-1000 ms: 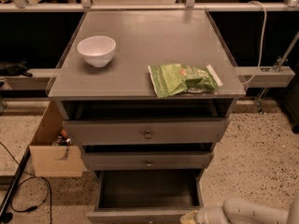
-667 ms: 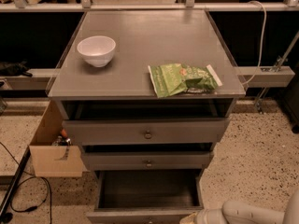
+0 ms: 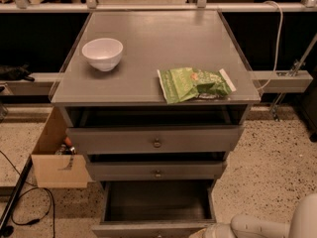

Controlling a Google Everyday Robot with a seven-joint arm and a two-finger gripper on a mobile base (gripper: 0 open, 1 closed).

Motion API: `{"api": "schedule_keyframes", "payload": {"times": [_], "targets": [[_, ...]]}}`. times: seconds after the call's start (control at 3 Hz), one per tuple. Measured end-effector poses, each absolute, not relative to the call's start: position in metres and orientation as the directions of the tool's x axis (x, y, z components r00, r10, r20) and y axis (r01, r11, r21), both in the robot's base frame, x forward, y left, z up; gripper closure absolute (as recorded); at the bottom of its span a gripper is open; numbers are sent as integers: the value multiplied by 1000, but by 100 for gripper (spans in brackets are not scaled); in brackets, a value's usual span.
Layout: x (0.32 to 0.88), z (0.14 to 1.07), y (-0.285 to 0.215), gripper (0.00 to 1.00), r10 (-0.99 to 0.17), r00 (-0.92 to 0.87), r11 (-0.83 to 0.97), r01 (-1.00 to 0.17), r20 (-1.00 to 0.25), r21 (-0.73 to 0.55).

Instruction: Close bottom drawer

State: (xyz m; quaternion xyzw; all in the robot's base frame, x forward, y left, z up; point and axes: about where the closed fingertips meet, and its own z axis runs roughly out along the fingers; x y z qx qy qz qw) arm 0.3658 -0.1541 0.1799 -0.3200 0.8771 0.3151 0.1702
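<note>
Camera view: the green bag (image 3: 193, 83) on the surface (image 3: 163, 33) carries no legible writing. Lowest in the stack, the bottom drawer (image 3: 157, 205) stands pulled out, with speckled floor (image 3: 262, 172) to its right. The gripper (image 3: 212, 230) sits at the drawer front's right corner; I cannot tell whether it is open.

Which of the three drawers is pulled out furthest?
The bottom drawer: its dark interior lies exposed, while the top drawer and middle drawer show only narrow gaps. The gripper is by its front's right end.
</note>
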Motion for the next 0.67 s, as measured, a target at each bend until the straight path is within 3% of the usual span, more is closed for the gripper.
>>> {"api": "schedule_keyframes", "payload": {"times": [0.33,0.67], "targets": [[366,179,-153,84,-455,-737,596,-669,-499,444],[366,179,-153,61,-455,-737,596,-669,-499,444]]}}
